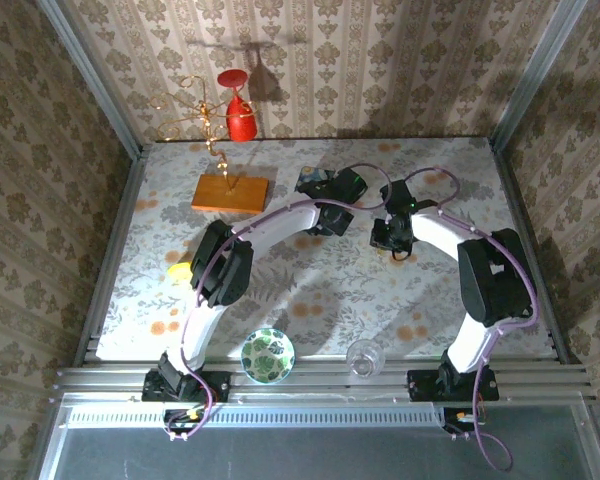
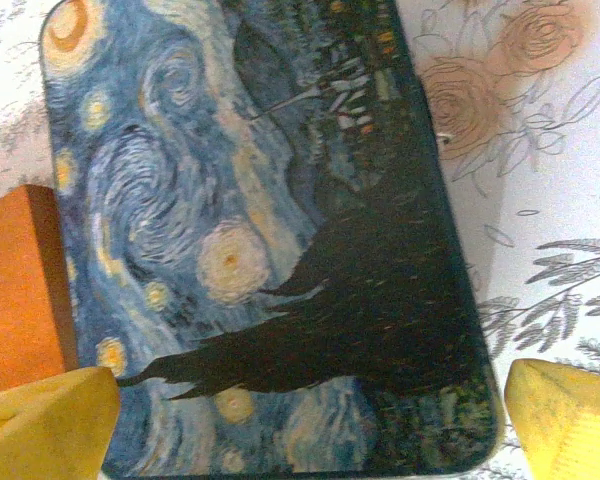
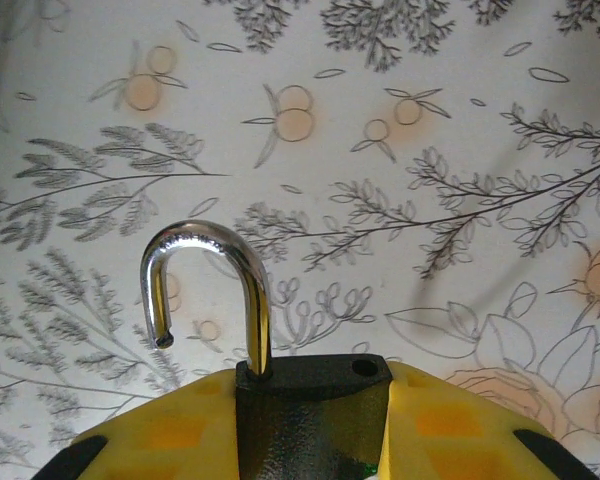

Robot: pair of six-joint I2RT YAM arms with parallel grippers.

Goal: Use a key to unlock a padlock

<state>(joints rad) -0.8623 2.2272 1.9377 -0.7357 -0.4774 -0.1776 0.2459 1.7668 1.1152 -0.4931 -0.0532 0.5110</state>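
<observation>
The right claw (image 3: 315,432) pinches the padlock (image 3: 306,402) between its yellow fingers (image 3: 170,435), one pad on each side of the dark body. The padlock stands upright in that grip, above the flower-printed tabletop (image 1: 310,300). Its shiny shackle (image 3: 206,246) is raised. The long leg sits in the body, the short leg hangs free in the air off to the left, and the round hole (image 3: 364,368) on top of the body is open. Seen from above, this claw hangs over the far middle of the tabletop, right of centre. The left claw (image 2: 305,420) is spread wide, with one yellow fingertip (image 2: 45,425) at each lower corner of its wrist view. It is over the near end of a blue tin (image 2: 270,240) painted with swirling stars. I cannot tell whether the fingertips touch the tin. The tin lies flat on the tabletop with an orange-brown wooden block (image 2: 15,290) just beside its left edge. The overhead view shows a thin wire figure (image 1: 208,120) rising from that block, with a red goblet hanging upside down on its right side. At the near edge of the tabletop, between the two arm bases, are a green patterned bowl (image 1: 268,355) and a clear glass (image 1: 363,357), well apart from both claws.
</observation>
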